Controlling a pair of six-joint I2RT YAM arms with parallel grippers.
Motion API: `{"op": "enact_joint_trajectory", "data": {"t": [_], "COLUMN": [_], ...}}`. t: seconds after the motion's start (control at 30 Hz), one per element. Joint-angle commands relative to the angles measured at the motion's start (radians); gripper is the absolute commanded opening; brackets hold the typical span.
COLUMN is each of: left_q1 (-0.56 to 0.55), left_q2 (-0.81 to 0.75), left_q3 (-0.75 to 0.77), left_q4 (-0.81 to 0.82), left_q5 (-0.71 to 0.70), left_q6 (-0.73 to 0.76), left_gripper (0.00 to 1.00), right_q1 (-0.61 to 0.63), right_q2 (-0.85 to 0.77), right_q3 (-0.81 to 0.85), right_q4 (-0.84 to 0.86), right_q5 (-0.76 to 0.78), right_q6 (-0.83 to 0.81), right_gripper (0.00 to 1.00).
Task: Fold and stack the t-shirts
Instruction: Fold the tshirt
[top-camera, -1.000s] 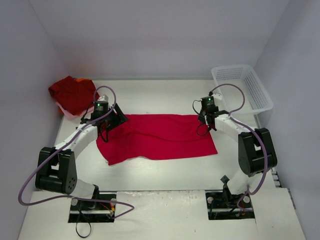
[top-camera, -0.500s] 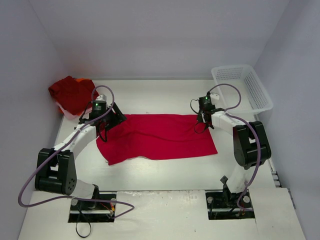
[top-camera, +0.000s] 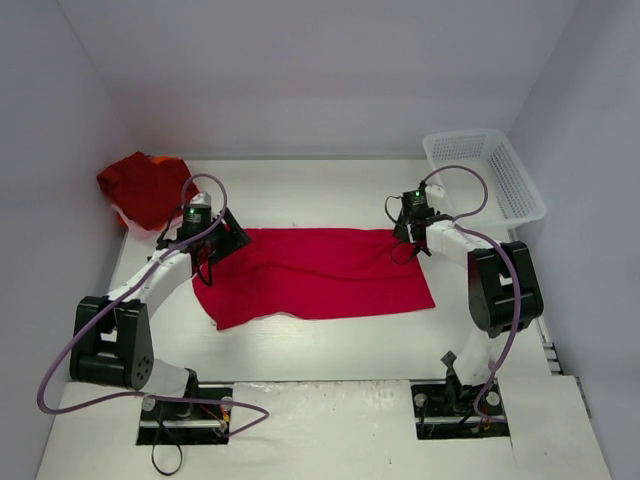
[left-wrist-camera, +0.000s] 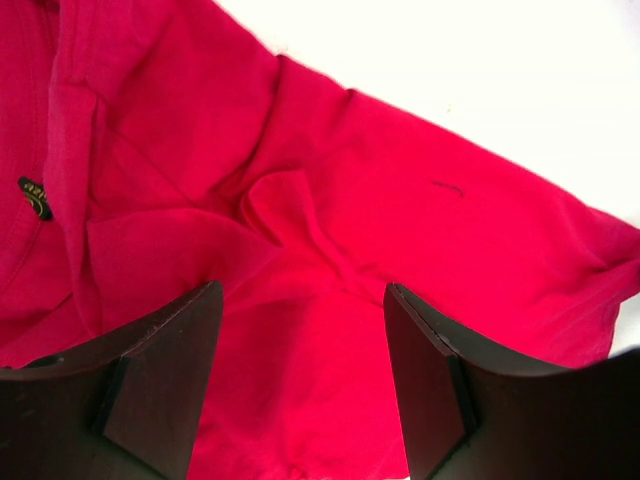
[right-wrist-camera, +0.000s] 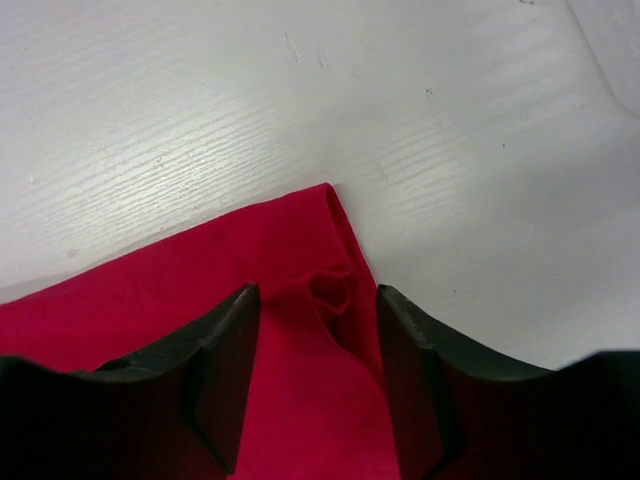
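The right tool (right-wrist-camera: 318, 385) has just let go. Its jaws, shut a second ago, now stand apart over the far right corner of the red t-shirt (top-camera: 320, 272), spread flat on the table (top-camera: 330, 195). The left tool (left-wrist-camera: 300, 385) hangs open over the other end, so this fold looks laid.

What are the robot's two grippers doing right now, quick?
Left gripper: jaws open over the red t-shirt, holding nothing.
Right gripper: jaws open at its corner, holding nothing.
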Motion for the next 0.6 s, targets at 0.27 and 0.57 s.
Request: {"op": "enact_joint_trajectory", "data": {"t": [0.27,0.57], "left_q1": [0.015,0.017], "left_q2": [-0.053,-0.054], "left_q3": [0.009,0.008], "left_q4": [0.034,0.038], "left_q5": [0.015,0.020], "left_q6": [0.020,0.011], "left_gripper": [0.60,0.60], "right_q1": [0.003,0.108], "right_q2": [-0.043,-0.053], "right_q3": [0.064,0.096], "right_q4": [0.019,0.008], "right_q5": [0.018,-0.008], "right_q6": [-0.003,0.011], "right_gripper": [0.59,0.64]}}
